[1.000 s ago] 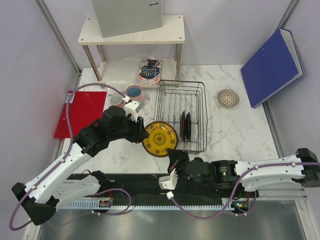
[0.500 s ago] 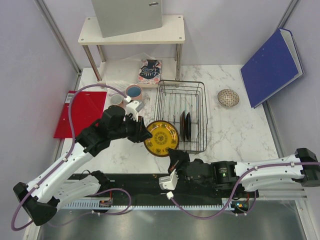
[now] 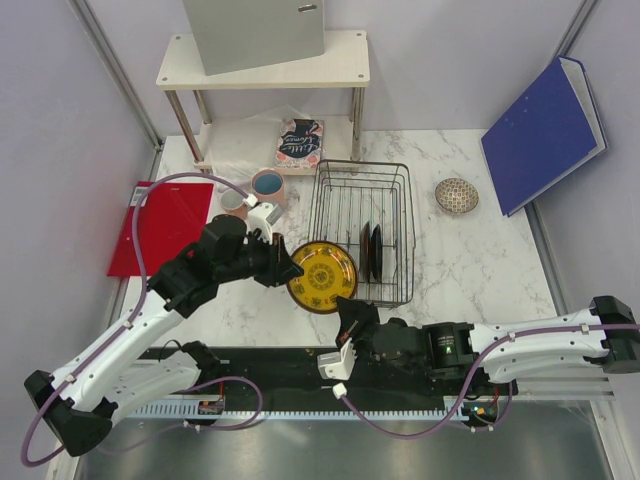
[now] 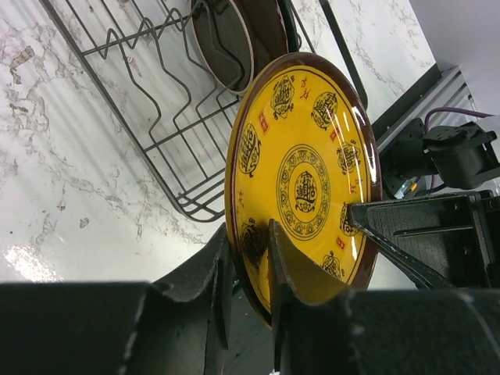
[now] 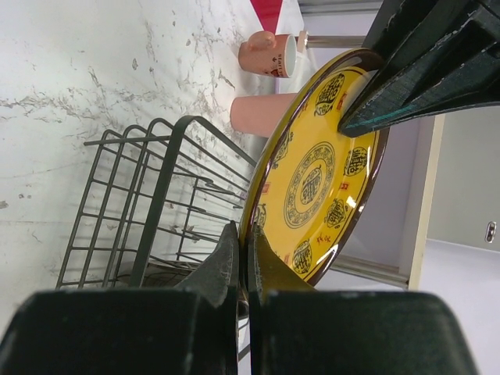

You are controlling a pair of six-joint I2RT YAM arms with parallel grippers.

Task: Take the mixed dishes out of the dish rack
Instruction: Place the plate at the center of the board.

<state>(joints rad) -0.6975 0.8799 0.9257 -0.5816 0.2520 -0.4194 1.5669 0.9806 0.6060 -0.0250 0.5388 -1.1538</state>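
Observation:
A yellow plate with black patterns [image 3: 320,277] is held tilted just left of the dish rack [image 3: 411,240], off the table. My left gripper [image 3: 288,270] is shut on its left rim, one finger on each face [image 4: 248,258]. My right gripper [image 3: 347,312] is shut on the plate's near rim [image 5: 244,250]. Two dark plates [image 3: 372,252] stand upright in the rack's slots [image 4: 234,39]. A tall pink cup [image 3: 268,184] and a small pink mug [image 3: 233,200] stand left of the rack. A speckled bowl [image 3: 456,195] sits to the right of it.
A patterned book [image 3: 299,146] lies behind the rack under a white shelf [image 3: 265,65]. A red board [image 3: 160,225] lies at the left edge. A blue folder [image 3: 545,135] leans at the back right.
My left gripper's jaws have closed onto the yellow plate's left rim. The right gripper has kept its hold on the near rim, and the plate has barely shifted.

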